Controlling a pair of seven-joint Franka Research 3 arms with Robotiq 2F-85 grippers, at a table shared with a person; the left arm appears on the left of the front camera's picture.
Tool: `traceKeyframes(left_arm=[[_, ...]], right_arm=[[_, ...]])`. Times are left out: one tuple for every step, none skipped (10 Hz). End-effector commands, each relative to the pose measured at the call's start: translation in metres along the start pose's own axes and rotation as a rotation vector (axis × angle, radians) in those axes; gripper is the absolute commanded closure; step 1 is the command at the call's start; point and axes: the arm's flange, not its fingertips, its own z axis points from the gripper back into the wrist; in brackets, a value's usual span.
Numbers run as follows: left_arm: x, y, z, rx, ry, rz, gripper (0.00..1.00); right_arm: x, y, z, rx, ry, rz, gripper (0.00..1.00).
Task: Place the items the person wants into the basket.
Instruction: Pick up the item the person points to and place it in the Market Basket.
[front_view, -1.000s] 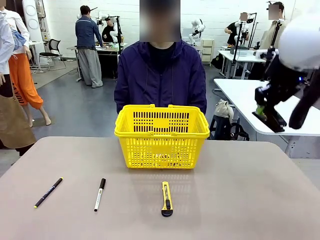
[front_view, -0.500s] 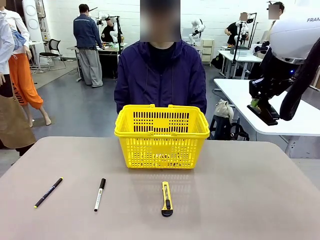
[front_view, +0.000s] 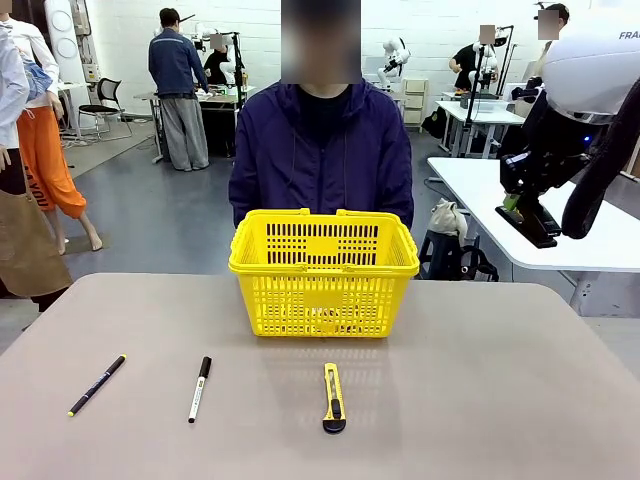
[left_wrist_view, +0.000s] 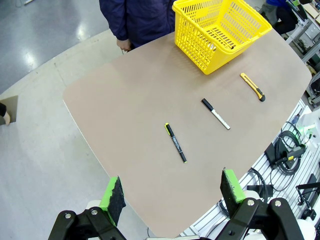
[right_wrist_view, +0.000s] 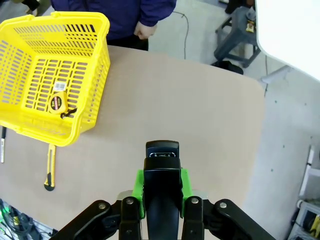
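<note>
marker (front_view: 199, 388) | front: on table (front_view: 480, 380), left half, long axis pointing roughly at basket (front_view: 322, 268), cap end farther; right gripper (front_view: 520, 215) high at right, well apart | left wrist: left gripper (left_wrist_view: 172, 189) spread, empty; marker ahead-right, slantwise | right wrist: right gripper closed on a black object; tape measure (right_wrist_view: 57, 103) in basket | judged: left arm nearer

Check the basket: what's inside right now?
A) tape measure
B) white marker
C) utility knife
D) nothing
A: the right wrist view shows the round yellow tape measure lying on the floor of the basket, while the marker and the utility knife lie out on the table.
</note>
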Motion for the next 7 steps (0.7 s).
traceKeyframes(left_arm=[[-0.001, 0.000, 0.001, -0.014, -0.013, -0.008, 0.00], [-0.001, 0.000, 0.001, -0.014, -0.013, -0.008, 0.00], [-0.001, 0.000, 0.001, -0.014, -0.013, -0.008, 0.00], [-0.001, 0.000, 0.001, -0.014, -0.013, -0.008, 0.00], [-0.001, 0.000, 0.001, -0.014, -0.013, -0.008, 0.00], [-0.001, 0.000, 0.001, -0.014, -0.013, -0.008, 0.00], [-0.001, 0.000, 0.001, -0.014, -0.013, -0.008, 0.00]], right_arm=[[0.022, 0.028, 0.002, 0.085, -0.021, 0.134, 0.68], [0.048, 0.056, 0.005, 0.160, -0.084, 0.231, 0.68], [0.068, 0.081, 0.001, 0.242, -0.121, 0.306, 0.68], [0.085, 0.105, -0.010, 0.296, -0.117, 0.368, 0.68], [0.101, 0.126, -0.024, 0.329, -0.113, 0.416, 0.68], [0.117, 0.149, -0.042, 0.349, -0.088, 0.471, 0.68], [0.128, 0.169, -0.056, 0.369, -0.072, 0.541, 0.68]])
